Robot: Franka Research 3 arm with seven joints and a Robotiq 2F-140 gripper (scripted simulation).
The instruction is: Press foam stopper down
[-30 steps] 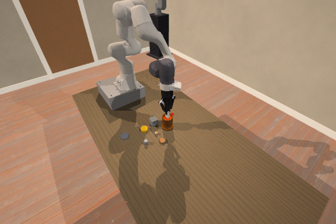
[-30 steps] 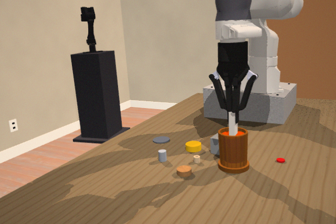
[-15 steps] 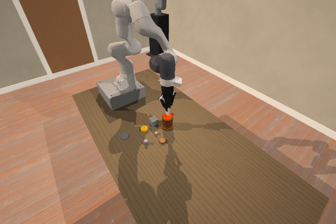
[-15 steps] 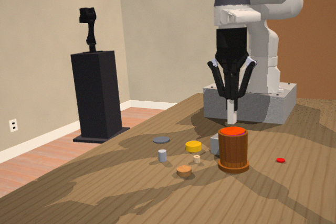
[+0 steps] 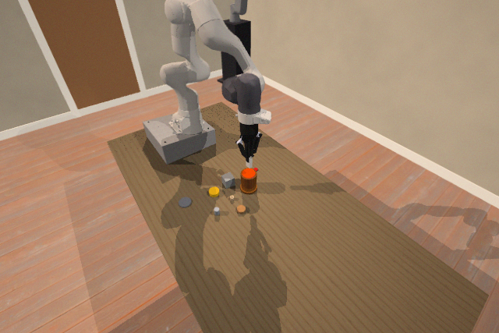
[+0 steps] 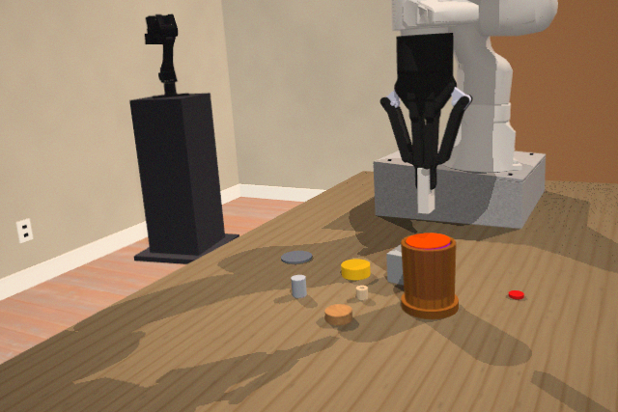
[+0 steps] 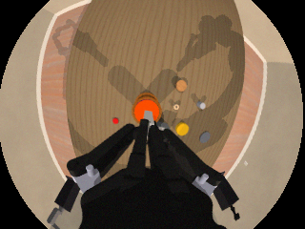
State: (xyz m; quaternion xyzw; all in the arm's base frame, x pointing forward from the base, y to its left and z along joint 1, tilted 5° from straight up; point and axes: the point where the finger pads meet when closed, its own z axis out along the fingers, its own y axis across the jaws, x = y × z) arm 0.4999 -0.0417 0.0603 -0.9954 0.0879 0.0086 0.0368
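Now the end effector (image 6: 425, 200) hangs above the jar (image 6: 429, 275), clenched on a light grey bar, fingertips clear of the foam stopper (image 6: 428, 240). Jar sits upright on the surface (image 6: 249, 347), right of the yellow disc (image 6: 355, 268). Looks like the check step: stopper top seems abt level w/ rim, nothing on it. Next: prob. just verify height. Exact flushness hard to judge; grey block behind the jar is partly hidden.

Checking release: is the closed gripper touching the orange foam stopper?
No: in the exterior view the gripper hangs above the orange foam stopper, a gap between.
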